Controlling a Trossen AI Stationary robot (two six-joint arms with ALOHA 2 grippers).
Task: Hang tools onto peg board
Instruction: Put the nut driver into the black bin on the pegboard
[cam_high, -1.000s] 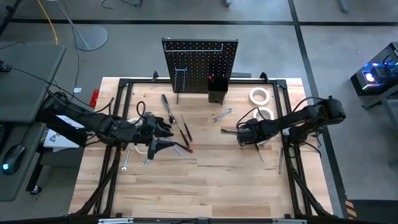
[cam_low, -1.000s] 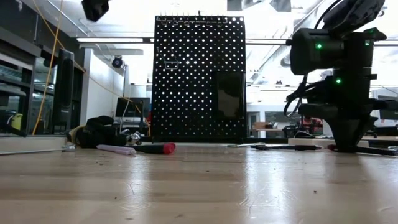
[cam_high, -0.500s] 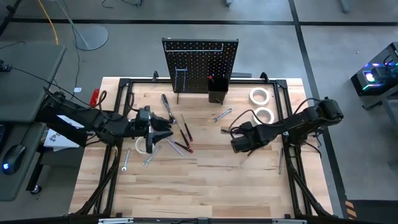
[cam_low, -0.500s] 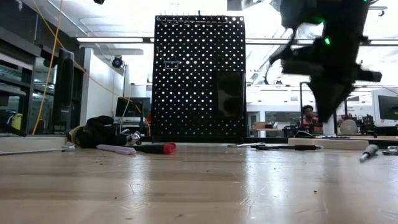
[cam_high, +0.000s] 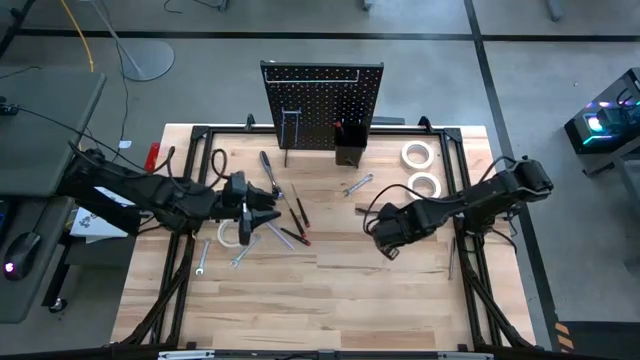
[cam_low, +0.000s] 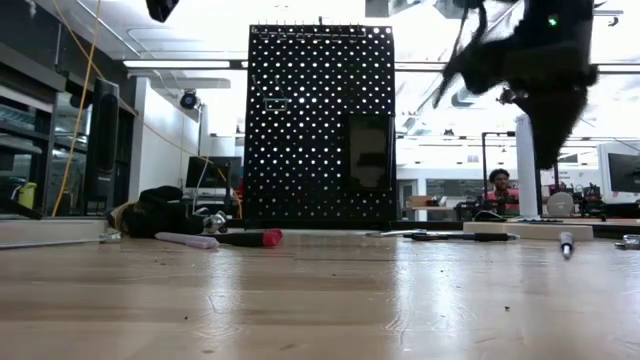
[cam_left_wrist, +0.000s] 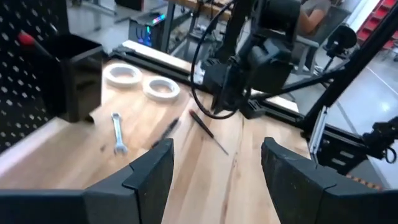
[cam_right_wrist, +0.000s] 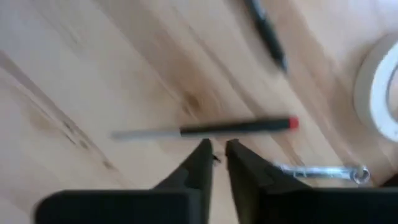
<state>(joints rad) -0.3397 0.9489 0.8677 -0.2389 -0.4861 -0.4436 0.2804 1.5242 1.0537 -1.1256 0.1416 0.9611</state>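
Your right gripper (cam_right_wrist: 219, 149) hovers over the counter (cam_high: 330, 290) with its jaws nearly together, a thin gap between them, holding nothing; a red-tipped screwdriver (cam_right_wrist: 236, 128) lies just beyond the tips. Your left gripper (cam_left_wrist: 214, 162) has its jaws wide apart and empty, above the tools (cam_high: 285, 215) at about 9 o'clock from the counter's middle. The peg board (cam_high: 322, 100) stands upright at 12 o'clock. The right wrist view is blurred, but the jaws are clear of the wood.

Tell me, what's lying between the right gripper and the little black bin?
A silver wrench and a slim dark tool lie between the right gripper and the black bin, as the high view shows.
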